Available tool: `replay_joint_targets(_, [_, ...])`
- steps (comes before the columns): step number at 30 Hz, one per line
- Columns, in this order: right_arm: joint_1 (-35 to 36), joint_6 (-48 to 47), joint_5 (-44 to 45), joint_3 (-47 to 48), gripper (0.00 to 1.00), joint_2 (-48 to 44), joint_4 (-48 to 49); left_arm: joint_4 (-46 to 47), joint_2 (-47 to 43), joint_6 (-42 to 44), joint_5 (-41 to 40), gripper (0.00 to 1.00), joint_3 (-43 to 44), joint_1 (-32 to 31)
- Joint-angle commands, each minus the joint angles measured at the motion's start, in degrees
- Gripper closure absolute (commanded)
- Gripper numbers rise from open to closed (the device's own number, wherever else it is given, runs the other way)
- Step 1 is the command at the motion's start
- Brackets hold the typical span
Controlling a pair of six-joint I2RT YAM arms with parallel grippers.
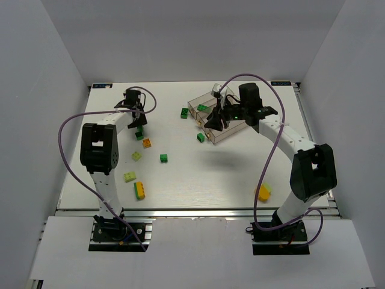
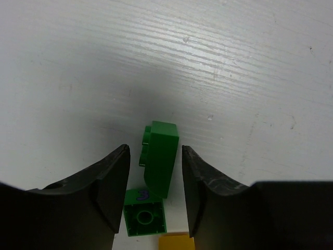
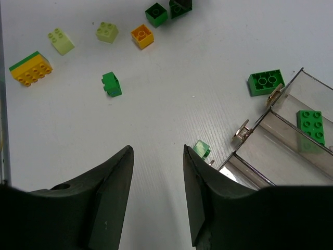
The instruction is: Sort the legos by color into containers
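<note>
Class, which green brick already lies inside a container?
The green brick in the clear tray's trough; the other visible green bricks lie outside on the table.

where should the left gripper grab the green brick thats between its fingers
Come straight down with the left gripper and pinch the tipped green brick across its middle. Its studs seem to face one finger and its base the other, and both fingers flank it. A quarter turn for flatter walls would likely hit the upturned green brick just next to it.

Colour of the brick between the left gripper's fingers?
Green. The brick shows clearest in the left wrist view.
</note>
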Motion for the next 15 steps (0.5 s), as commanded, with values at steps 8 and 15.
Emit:
replay_joint_targets(8, [-0.06, -1.04, 0.38, 1.14, 0.51, -1.59, -0.01, -0.86, -0.68, -0.48, -0.32, 0.66, 1.71, -0.15])
replay_joint_targets(15, [-0.77, 0.53, 4.32, 1.14, 0.55, -2.55, 0.07, 0.02, -3.14, -5.04, 6.43, 0.84, 5.40, -0.41])
